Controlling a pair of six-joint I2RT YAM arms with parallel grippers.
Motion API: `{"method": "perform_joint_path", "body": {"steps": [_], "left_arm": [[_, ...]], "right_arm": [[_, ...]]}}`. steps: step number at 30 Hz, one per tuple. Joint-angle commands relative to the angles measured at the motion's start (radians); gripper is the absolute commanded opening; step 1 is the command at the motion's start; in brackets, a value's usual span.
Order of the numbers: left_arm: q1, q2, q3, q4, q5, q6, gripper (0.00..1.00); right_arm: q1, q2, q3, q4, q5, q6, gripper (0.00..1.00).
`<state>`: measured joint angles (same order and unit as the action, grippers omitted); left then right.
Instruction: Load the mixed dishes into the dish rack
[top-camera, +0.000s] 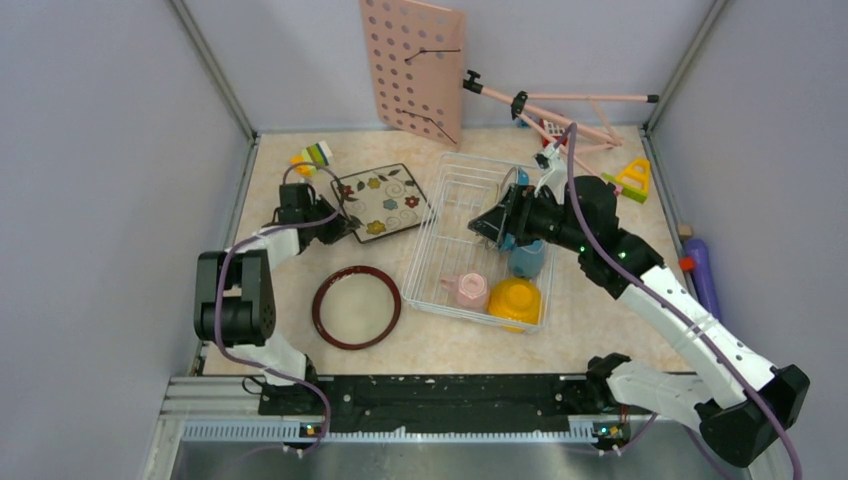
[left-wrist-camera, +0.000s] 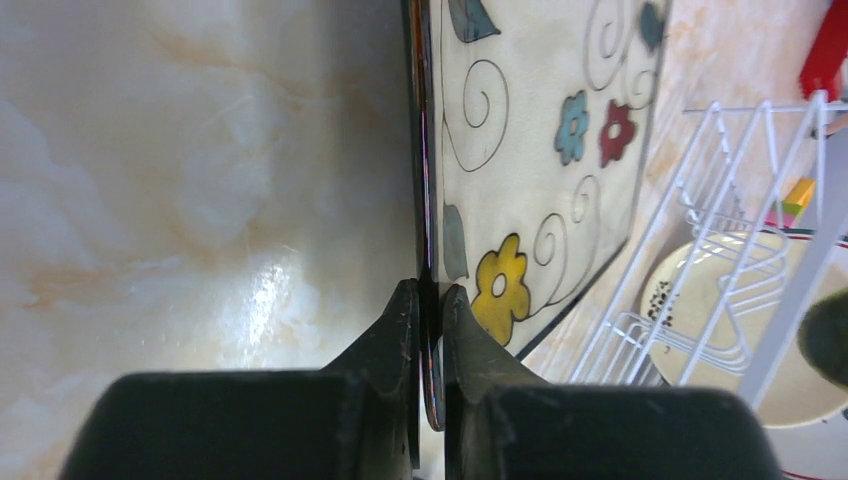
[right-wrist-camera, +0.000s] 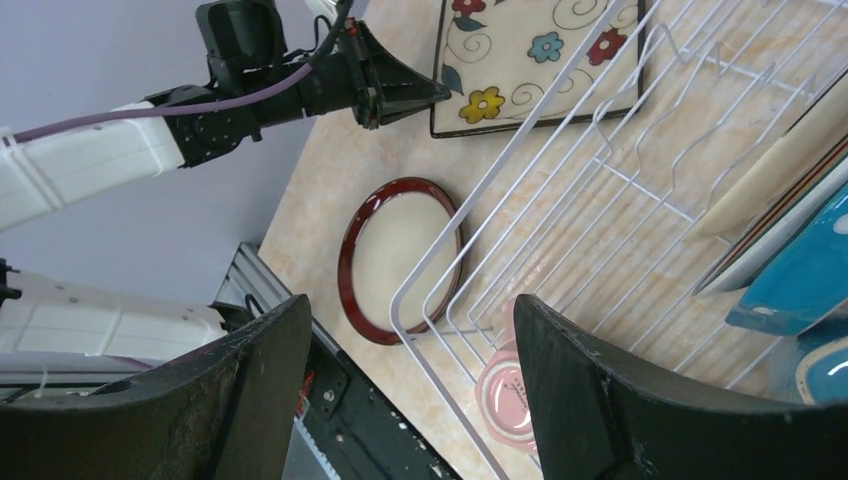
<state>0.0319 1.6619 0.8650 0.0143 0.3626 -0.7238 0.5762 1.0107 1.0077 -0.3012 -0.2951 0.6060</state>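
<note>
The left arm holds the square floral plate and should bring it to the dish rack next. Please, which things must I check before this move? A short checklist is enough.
1. Left gripper shut on the edge of the square floral plate: ok.
2. Nothing lies on that plate: ok.
3. Plate already off the table: cannot tell.
4. Free room in the dish rack: ok, its far left part shows bare wires.
5. Space over the rack clear: not ok, the open right gripper hangs above it.
6. Brown-rimmed plate out of the likely path: ok, it lies nearer to the arm bases, beside the rack.
</note>
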Motion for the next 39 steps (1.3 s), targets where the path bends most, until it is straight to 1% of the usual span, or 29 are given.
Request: {"method": "perform_joint_path", "body": {"steps": [1, 6, 9, 13, 15, 19, 22, 24, 25, 26, 27, 30, 32, 37, 39], "left_arm": [[0.031, -0.143, 0.005, -0.076, -0.072, 0.055, 0.00], [0.041, -0.282, -0.004, -0.103, -0.076, 0.011, 0.00], [0.061, -0.340, -0.017, -0.114, -0.054, -0.014, 0.00], [0.122, -0.410, -0.034, -0.120, 0.005, -0.034, 0.00], [0.143, -0.443, -0.033, -0.137, 0.003, -0.033, 0.00], [0.151, -0.489, -0.036, -0.191, -0.004, -0.042, 0.00], [0.157, -0.530, -0.051, -0.229, -0.020, -0.055, 0.00], [0.168, -0.568, -0.068, -0.237, -0.039, -0.063, 0.00], [0.174, -0.587, -0.077, -0.234, -0.050, -0.067, 0.00], [0.182, -0.602, -0.085, -0.231, -0.054, -0.072, 0.00], [0.194, -0.612, -0.092, -0.222, -0.046, -0.083, 0.00], [0.254, -0.594, -0.097, -0.200, 0.064, -0.117, 0.00], [0.276, -0.574, -0.084, -0.207, 0.092, -0.122, 0.00], [0.320, -0.538, -0.086, -0.186, 0.185, -0.175, 0.00], [0.332, -0.532, -0.086, -0.186, 0.211, -0.174, 0.00]], "right_arm": [[0.013, 0.017, 0.002, 0.062, -0.024, 0.022, 0.73], [0.067, 0.118, 0.061, 0.087, -0.011, 0.044, 0.73], [0.129, 0.213, 0.140, 0.076, 0.021, 0.038, 0.73], [0.214, 0.333, 0.253, 0.090, 0.070, 0.034, 0.73], [0.254, 0.390, 0.302, 0.107, 0.090, 0.038, 0.73], [0.311, 0.524, 0.394, 0.173, 0.101, 0.044, 0.74], [0.313, 0.656, 0.500, 0.178, 0.080, 0.058, 0.77], [0.312, 0.746, 0.588, 0.144, 0.085, 0.062, 0.82], [0.312, 0.791, 0.632, 0.120, 0.092, 0.060, 0.85], [0.313, 0.833, 0.678, 0.095, 0.100, 0.059, 0.93], [0.312, 0.873, 0.721, 0.074, 0.109, 0.055, 0.98], [0.311, 1.004, 0.871, -0.017, 0.132, 0.041, 0.99], [0.309, 1.062, 0.922, -0.046, 0.123, 0.040, 0.99], [0.306, 1.129, 0.885, 0.037, 0.020, 0.080, 0.99], [0.291, 1.150, 0.876, 0.033, 0.010, 0.200, 0.99]]}}
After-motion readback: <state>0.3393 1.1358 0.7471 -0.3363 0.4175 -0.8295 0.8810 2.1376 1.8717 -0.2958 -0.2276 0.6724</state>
